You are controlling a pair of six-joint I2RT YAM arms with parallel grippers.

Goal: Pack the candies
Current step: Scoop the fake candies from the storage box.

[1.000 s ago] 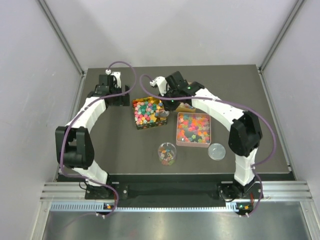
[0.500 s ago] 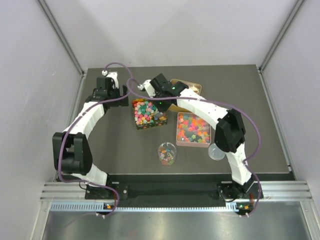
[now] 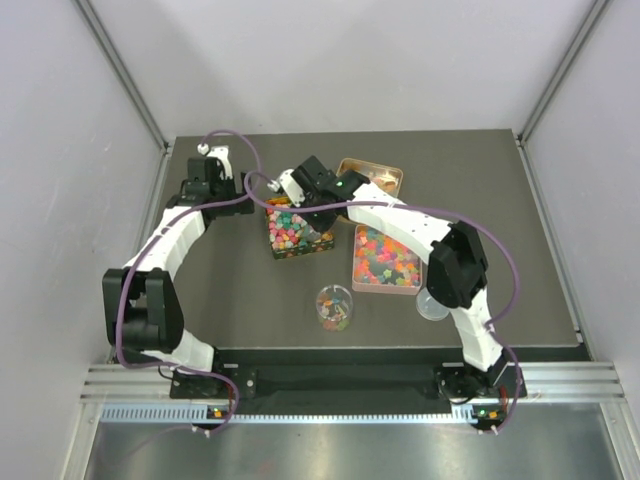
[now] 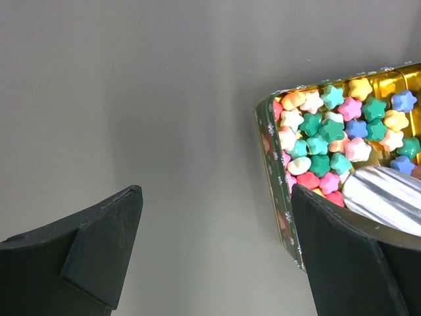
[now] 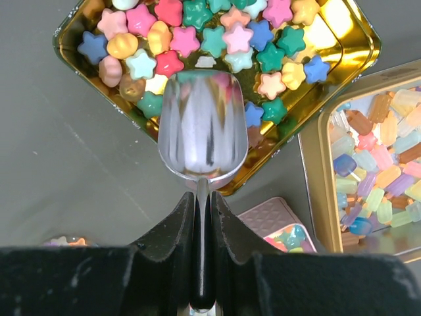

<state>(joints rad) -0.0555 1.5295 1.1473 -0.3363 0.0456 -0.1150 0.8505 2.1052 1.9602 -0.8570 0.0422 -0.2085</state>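
Star-shaped candies in pink, green, blue and yellow fill a green tin with a gold inside. My right gripper is shut on the handle of a silver scoop. The scoop's bowl is empty and hangs over the near part of that tin. In the top view the right gripper is above the green tin. My left gripper stands open over bare table just left of the tin's wall, holding nothing. Translucent candies fill a second, pink tin.
A gold tin of candies lies behind the other tins. A clear cup holding some candies stands near the front, with a round clear lid to its right. Grey walls close in the table on both sides.
My right arm has moved a little left, carrying the scoop slightly further over the star candies and uncovering more of the gold tin. The left gripper has drifted slightly to the left.
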